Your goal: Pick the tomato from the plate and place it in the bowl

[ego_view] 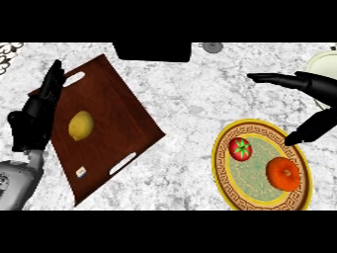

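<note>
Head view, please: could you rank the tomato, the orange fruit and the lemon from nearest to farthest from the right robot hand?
From the right robot hand:
1. Tomato, on the plate's upper left.
2. Orange fruit, on the plate's lower right; close to call against the tomato.
3. Lemon, far left on the wooden tray.

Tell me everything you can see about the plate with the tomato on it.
The plate is round, with an orange-red outer band carrying a gold key pattern, a yellow ring inside that, and a pale green speckled centre. It looks like glazed ceramic. It lies flat on the marble counter, at the lower right of the view. On it rest a red tomato with a green stem, at the upper left, and an orange fruit nearer the middle. The right hand hovers open above its upper right edge, not touching it.
</note>
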You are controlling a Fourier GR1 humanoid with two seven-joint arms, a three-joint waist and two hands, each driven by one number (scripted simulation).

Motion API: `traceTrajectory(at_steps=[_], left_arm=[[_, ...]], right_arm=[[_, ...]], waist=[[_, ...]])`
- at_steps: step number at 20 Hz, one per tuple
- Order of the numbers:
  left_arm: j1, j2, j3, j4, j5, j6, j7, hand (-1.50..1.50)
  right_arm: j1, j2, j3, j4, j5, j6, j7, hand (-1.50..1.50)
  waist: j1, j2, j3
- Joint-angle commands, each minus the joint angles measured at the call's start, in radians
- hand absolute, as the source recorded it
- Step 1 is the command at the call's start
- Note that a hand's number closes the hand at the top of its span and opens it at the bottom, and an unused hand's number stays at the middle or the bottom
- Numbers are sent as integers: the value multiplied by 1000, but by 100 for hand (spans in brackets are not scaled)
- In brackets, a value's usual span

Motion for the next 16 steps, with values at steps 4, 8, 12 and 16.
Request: traceTrajectory(at_steps=[4,8,12,16], left_arm=[[32,-14,1,-12,-10,-1,-1,0],[-9,-21,-6,-10,-44,21,59,0],[24,8,43,-28,-10,-22,37,0],[66,3,49,-45,-18,-33,15,0]], right_arm=[[-79,-2,165,46,189,74,-213,-150],[-98,34,262,70,260,45,-222,-150],[-120,53,316,119,343,-30,-251,-150],[-134,77,368,144,408,-46,-214,-150]], waist=[[-16,-10,-3],[-25,-11,-3],[-25,-13,-3],[-31,-15,-4]])
